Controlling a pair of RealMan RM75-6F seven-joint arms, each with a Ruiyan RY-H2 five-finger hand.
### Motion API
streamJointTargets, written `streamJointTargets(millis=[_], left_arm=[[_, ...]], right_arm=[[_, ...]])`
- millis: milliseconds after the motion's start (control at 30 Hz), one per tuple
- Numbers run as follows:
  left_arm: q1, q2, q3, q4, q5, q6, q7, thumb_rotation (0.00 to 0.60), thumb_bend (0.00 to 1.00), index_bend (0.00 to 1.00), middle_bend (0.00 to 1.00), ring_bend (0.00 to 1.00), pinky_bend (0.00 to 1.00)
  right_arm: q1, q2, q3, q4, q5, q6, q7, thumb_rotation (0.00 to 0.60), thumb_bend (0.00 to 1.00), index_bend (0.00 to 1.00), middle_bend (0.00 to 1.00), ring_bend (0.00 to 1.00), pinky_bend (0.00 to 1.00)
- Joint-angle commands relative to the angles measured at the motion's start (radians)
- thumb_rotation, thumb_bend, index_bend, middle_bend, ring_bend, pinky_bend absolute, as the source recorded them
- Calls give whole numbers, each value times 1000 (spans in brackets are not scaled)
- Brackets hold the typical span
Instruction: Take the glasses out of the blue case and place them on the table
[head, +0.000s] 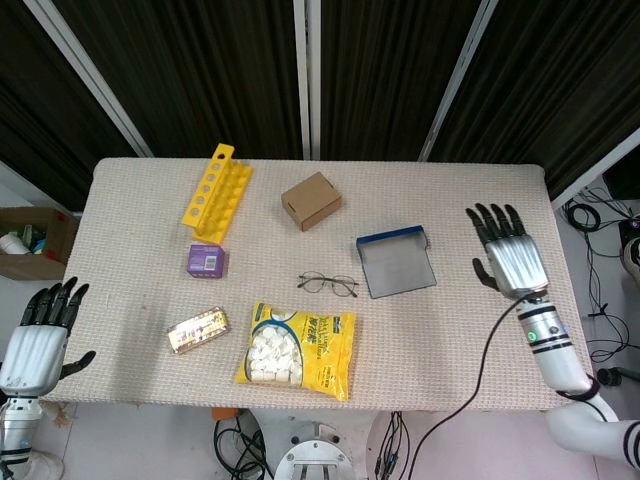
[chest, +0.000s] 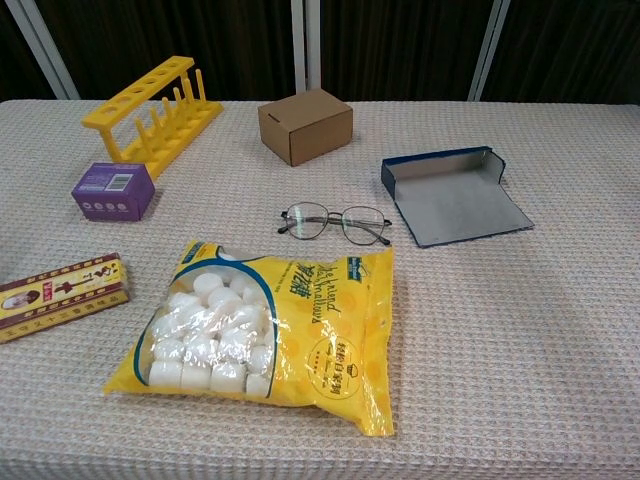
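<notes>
Glasses (head: 327, 285) are lying flat on the worktop (head: 480, 220), just left of the blue case (head: 396, 264), apart from it. Case is lying open, grey lining showing, nothing inside. Right hand (head: 508, 251) is hovering over the worktop's right edge, fingers spread, holding nothing. Left hand (head: 42, 335) is hanging off the worktop's left side, fingers apart, empty. Yellow snack bag (chest: 271, 335) is sitting just below the glasses. Both hands are out of the chest view.
</notes>
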Motion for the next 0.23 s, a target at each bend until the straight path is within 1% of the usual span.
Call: streamJointTargets(millis=[33,100,233], left_arm=[[1,4,-2,-14,-10,-2,15,600,9,17,0,25,104],[4,4,-3,-24,-14,2,24,600,8,18,0,25,104],[7,5,-8,-38,-22,10,32,600,9,17,0,25,104]], right_arm=[[-192,143,-108,7,-124,156,285,600,428,24,49,0,0],[-244,156,-138,43,-158,199,367,600,432,24,49,0,0],[-310,141,-164,112,-197,264,450,600,441,24,43,0,0]])
